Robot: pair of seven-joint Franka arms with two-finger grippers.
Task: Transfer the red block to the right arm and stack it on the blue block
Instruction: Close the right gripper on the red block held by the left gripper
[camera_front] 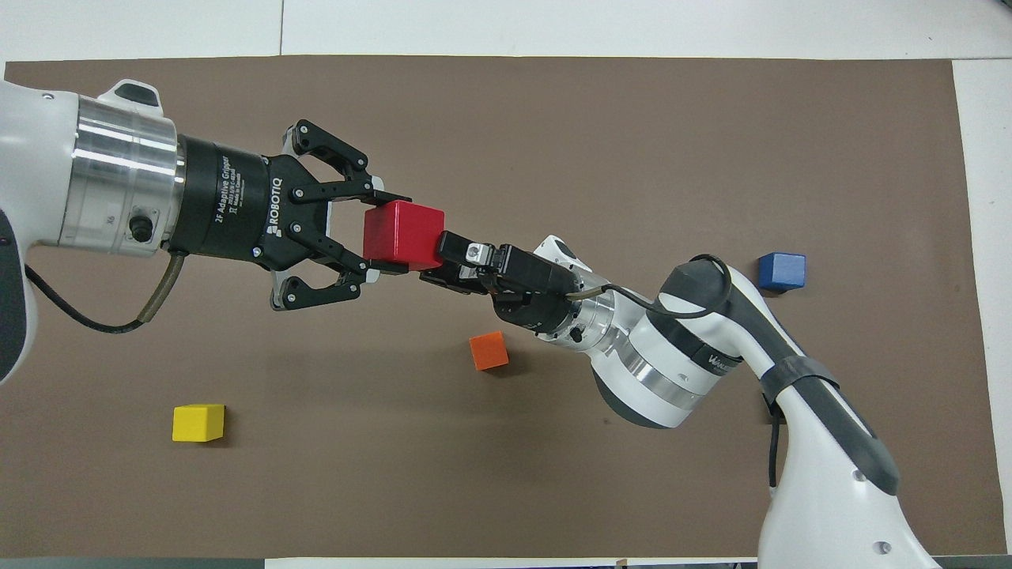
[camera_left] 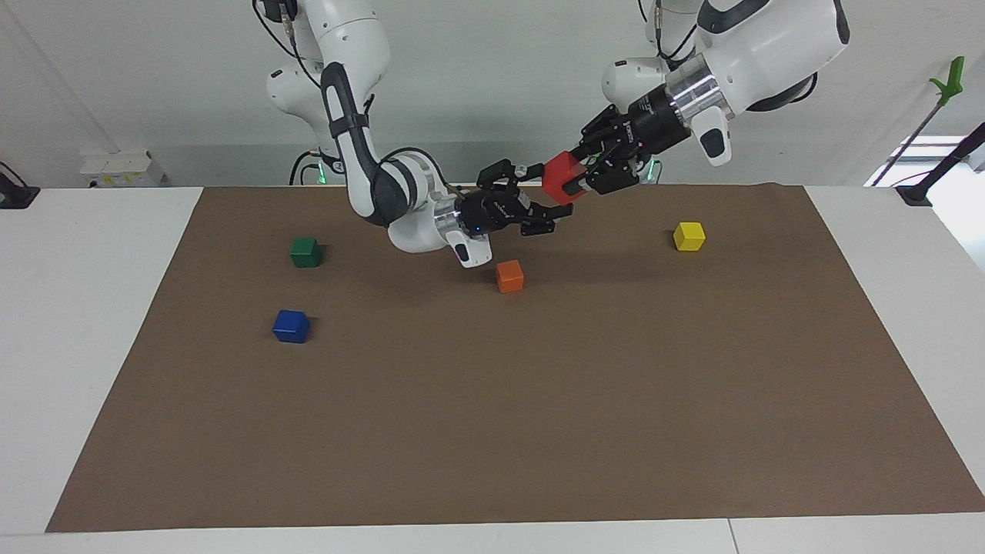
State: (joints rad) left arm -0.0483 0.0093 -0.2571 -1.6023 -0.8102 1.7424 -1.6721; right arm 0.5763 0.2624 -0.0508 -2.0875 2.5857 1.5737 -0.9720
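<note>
The red block [camera_left: 560,178] is up in the air over the mat's robot-side middle, held in my left gripper [camera_left: 575,178], which is shut on it. The block [camera_front: 403,235] and left gripper [camera_front: 389,235] also show in the overhead view. My right gripper [camera_left: 548,194], with a blue light at its wrist, is open, and its fingers straddle the block's free end without closing on it; it also shows in the overhead view [camera_front: 439,259]. The blue block [camera_left: 291,326] [camera_front: 782,270] sits on the mat toward the right arm's end.
An orange cube [camera_left: 509,276] [camera_front: 489,351] lies on the brown mat [camera_left: 492,431] just below the two grippers. A green cube [camera_left: 305,251] lies nearer to the robots than the blue block. A yellow cube [camera_left: 689,236] [camera_front: 198,422] lies toward the left arm's end.
</note>
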